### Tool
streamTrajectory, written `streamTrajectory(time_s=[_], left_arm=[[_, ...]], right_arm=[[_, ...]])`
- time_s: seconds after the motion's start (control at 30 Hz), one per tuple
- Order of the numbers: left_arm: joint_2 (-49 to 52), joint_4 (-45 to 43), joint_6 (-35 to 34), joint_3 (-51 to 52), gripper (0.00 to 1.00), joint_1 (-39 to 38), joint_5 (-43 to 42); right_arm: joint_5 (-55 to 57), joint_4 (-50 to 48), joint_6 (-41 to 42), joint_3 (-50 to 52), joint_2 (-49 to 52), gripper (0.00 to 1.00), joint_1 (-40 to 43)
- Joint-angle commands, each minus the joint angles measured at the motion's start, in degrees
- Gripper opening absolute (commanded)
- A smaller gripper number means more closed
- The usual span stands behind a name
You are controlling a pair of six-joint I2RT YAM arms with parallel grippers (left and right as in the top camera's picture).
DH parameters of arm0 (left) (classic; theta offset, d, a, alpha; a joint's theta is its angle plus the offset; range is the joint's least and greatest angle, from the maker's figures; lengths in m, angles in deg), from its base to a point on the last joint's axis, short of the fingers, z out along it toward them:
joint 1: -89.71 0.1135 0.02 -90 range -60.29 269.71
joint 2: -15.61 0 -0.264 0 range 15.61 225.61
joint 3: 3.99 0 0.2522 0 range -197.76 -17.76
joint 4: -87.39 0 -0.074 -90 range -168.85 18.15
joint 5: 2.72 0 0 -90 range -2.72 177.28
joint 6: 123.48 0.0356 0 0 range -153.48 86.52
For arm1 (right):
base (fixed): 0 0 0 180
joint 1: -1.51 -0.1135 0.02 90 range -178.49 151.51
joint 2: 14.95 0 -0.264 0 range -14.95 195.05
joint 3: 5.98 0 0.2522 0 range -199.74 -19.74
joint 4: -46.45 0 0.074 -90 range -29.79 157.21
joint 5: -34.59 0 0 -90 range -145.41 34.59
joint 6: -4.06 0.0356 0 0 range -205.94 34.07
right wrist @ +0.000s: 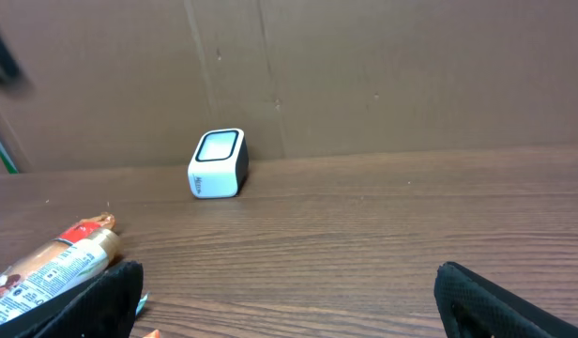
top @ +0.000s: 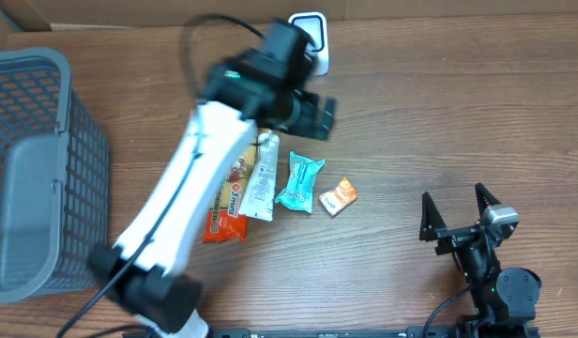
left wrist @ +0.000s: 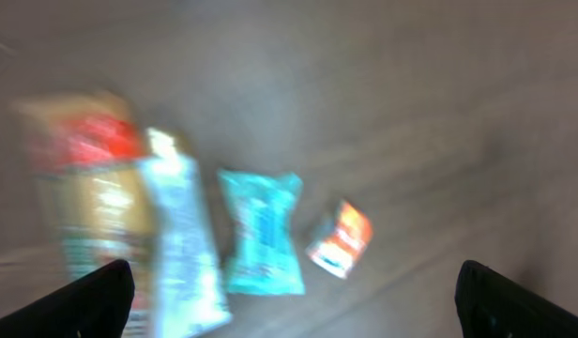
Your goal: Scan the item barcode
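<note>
- Hovering above the packets, left claw [top: 317, 115] is spread wide and empty.
- Teal plastic snack packet [top: 298, 183] lies on the wooden desk [top: 439, 113], between a white sachet [top: 263, 176] and a small orange packet [top: 339, 196].
- White boxy scanner [right wrist: 219, 164] sits at the far edge.
- Right claw [top: 454, 199] open too, empty.

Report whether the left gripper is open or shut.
Open: the left gripper shows its fingertips far apart at opposite lower corners, with nothing held between.

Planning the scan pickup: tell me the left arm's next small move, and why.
Probably lower the left gripper onto the teal packet: it hovers wide open and empty, that packet lies nearly centred below it, and nothing faces the scanner yet.
</note>
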Motion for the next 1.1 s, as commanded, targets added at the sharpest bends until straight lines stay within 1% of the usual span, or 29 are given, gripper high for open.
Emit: streamTrajectory(time_s=[0.0, 0.17, 0.27, 0.37, 0.47, 1.07], left_arm=[[-5.5, 6.2, 3.7, -8.0, 1.0, 5.9, 6.5], [-10.0, 10.9, 4.0, -9.7, 1.0, 14.6, 9.8], [-11.2, 13.1, 6.9, -9.7, 1.0, 19.1, 9.2], [-11.2, 15.4, 10.4, -9.7, 1.0, 21.2, 9.4], [-11.0, 16.3, 12.3, -9.7, 1.0, 22.1, 9.5], [-10.8, 16.3, 12.3, -9.7, 1.0, 22.0, 9.5]], right_arm=[[0.5, -0.2, 0.1, 0.6, -0.7, 1.0, -0.5], [0.5, -0.2, 0.1, 0.6, -0.7, 1.0, -0.5], [0.5, -0.2, 0.1, 0.6, -0.7, 1.0, -0.5], [0.5, -0.2, 0.1, 0.6, -0.7, 1.0, -0.5], [0.5, -0.2, 0.1, 0.6, -0.7, 1.0, -0.5], [0.5, -0.2, 0.1, 0.6, -0.7, 1.0, -0.5]])
